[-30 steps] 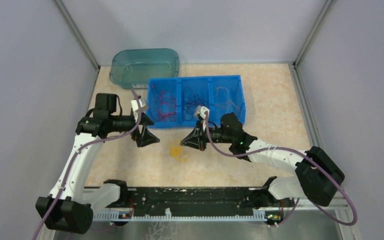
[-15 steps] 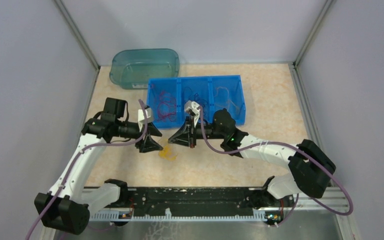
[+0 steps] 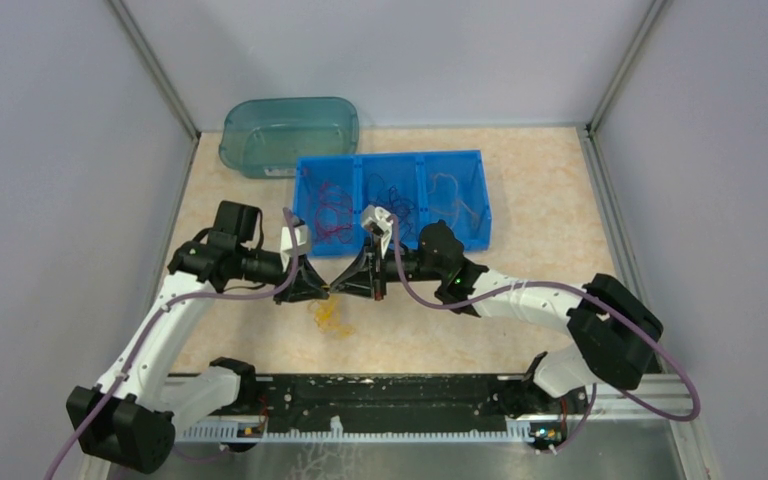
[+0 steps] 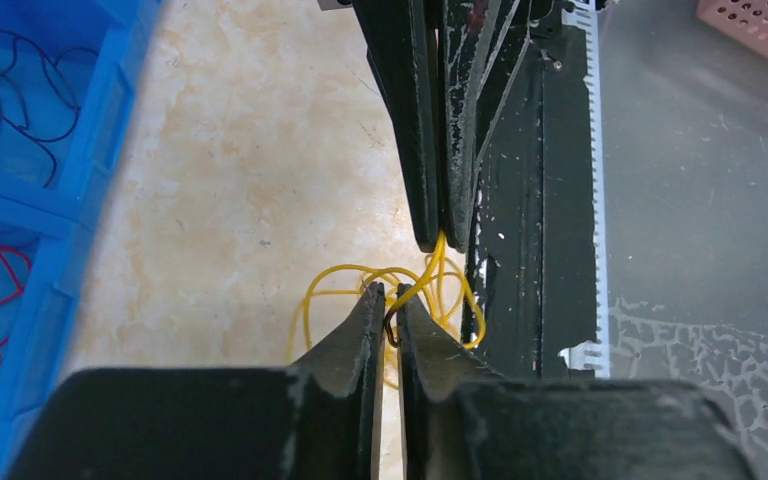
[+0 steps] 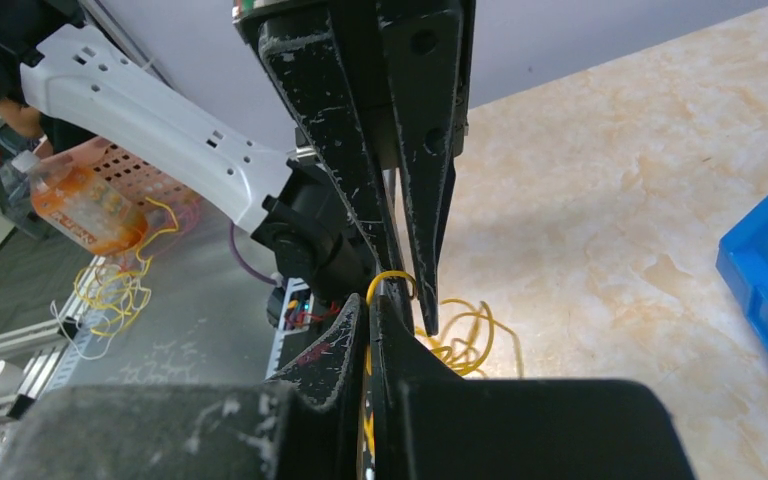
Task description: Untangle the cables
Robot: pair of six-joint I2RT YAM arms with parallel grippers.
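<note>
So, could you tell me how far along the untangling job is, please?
Looks done: red cables and dark cables lie in separate compartments of the blue bin. In hand: the left pincer and right pincer both grip strands of the yellow clump. Left: that clump is a tangle, not yet pulled apart.

No writing, label, brand, number or sign can be read in any of the three views. In the right wrist view an orange bottle (image 5: 85,215) is seen off the table at the left, but it is too blurred for any print on it to be made out.
</note>
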